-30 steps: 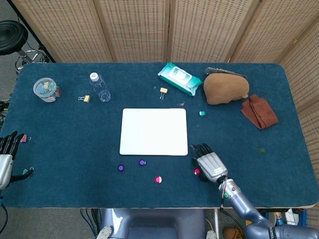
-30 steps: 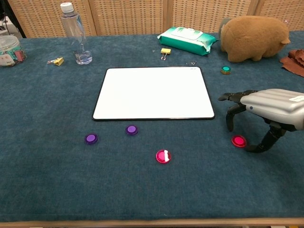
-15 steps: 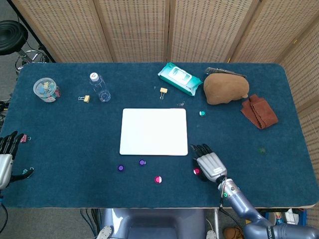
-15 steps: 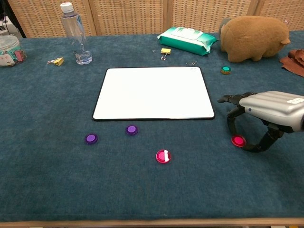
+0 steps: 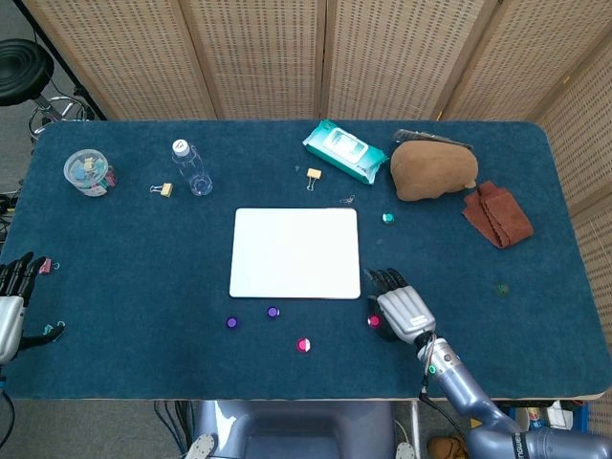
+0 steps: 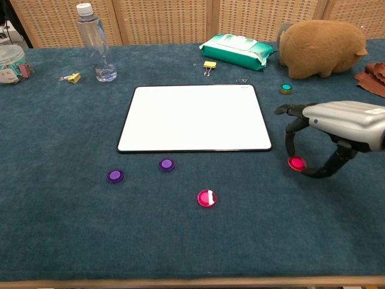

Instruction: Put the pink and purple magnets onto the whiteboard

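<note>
The whiteboard (image 5: 295,252) (image 6: 194,117) lies flat mid-table. Below its front edge sit two purple magnets (image 5: 230,323) (image 5: 273,312), also seen in the chest view (image 6: 115,176) (image 6: 166,164), and one pink magnet (image 5: 303,344) (image 6: 206,198). My right hand (image 5: 402,308) (image 6: 340,120) hovers just off the board's front right corner and pinches a second pink magnet (image 5: 374,321) (image 6: 296,163) between a finger and the thumb, at or just above the cloth. My left hand (image 5: 10,296) hovers over the far left edge, fingers apart and holding nothing.
A water bottle (image 5: 191,167), a wipes pack (image 5: 345,151), a brown plush (image 5: 432,170) and a brown cloth (image 5: 497,214) line the back. A green magnet (image 5: 387,218) lies right of the board. A jar (image 5: 88,172) and a yellow clip (image 5: 163,189) sit back left, another yellow clip behind the board.
My right hand has closed its finger and thumb on the pink magnet and carried it a little toward the whiteboard's front right corner. The left hand stayed still.
</note>
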Controlling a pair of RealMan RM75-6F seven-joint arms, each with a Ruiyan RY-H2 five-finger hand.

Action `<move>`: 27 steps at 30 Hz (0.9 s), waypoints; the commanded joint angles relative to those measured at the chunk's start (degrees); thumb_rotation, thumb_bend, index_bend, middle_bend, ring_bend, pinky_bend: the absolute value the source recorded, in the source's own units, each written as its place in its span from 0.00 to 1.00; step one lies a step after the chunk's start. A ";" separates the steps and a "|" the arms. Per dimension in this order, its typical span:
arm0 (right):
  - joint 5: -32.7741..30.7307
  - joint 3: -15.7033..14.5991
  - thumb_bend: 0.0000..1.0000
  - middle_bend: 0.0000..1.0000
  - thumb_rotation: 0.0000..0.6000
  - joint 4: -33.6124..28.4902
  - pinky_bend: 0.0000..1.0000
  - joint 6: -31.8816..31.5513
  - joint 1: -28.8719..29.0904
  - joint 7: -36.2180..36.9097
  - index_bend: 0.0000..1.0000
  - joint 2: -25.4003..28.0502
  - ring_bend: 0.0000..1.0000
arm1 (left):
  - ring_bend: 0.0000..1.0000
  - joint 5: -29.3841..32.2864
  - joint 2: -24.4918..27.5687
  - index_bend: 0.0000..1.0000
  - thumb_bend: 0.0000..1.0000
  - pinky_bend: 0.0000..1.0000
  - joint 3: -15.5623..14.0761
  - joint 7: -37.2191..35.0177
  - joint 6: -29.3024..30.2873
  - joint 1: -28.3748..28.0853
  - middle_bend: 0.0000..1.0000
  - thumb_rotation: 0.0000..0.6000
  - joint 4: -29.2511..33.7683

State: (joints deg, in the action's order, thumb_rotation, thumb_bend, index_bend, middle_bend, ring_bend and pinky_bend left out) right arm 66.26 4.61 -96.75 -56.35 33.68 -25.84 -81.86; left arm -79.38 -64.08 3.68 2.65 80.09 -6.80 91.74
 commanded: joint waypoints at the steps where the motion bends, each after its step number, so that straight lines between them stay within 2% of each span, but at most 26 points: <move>1: -2.86 3.38 0.40 0.00 1.00 -0.78 0.00 0.69 2.30 -0.39 0.56 0.31 0.00 | 0.00 0.02 -0.05 0.00 0.00 0.00 -0.04 0.13 -0.09 -0.04 0.00 1.00 0.02; 6: -10.42 8.15 0.40 0.00 1.00 -0.16 0.00 2.40 7.07 -3.88 0.55 -1.05 0.00 | 0.00 0.04 -0.01 0.00 0.00 0.00 -0.04 0.14 -0.11 -0.05 0.00 1.00 0.05; 12: -17.86 10.00 0.41 0.00 1.00 1.57 0.00 3.68 11.65 -7.87 0.55 -3.58 0.00 | 0.00 0.41 0.01 0.00 0.00 0.00 0.03 -0.11 -0.57 -0.20 0.00 1.00 -0.19; 17: -25.27 10.89 0.42 0.00 1.00 5.32 0.00 4.58 16.20 -11.93 0.54 -6.80 0.00 | 0.00 0.97 0.20 0.00 0.00 0.00 0.17 -0.77 -1.20 -0.35 0.00 1.00 0.04; 20: -28.44 10.87 0.42 0.00 1.00 6.78 0.00 4.61 18.14 -13.68 0.45 -7.90 0.00 | 0.00 0.95 0.51 0.00 0.00 0.00 0.27 -1.31 -1.10 -0.31 0.00 1.00 0.10; 22: -30.14 10.57 0.42 0.00 1.00 7.17 0.00 4.85 19.02 -14.57 0.35 -7.93 0.00 | 0.00 1.10 0.66 0.00 0.00 0.00 0.32 -1.75 -1.16 -0.27 0.00 1.00 0.07; 27: -32.68 9.58 0.42 0.00 1.00 6.71 0.00 4.71 20.10 -15.50 0.30 -7.10 0.00 | 0.00 1.39 1.08 0.00 0.00 0.00 0.41 -2.91 -1.79 -0.42 0.00 1.00 -0.34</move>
State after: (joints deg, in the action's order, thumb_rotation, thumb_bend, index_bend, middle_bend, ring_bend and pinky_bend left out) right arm 33.85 14.45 -89.83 -51.57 53.55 -41.18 -89.20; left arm -78.02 -63.03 4.08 -0.23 78.34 -7.20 91.44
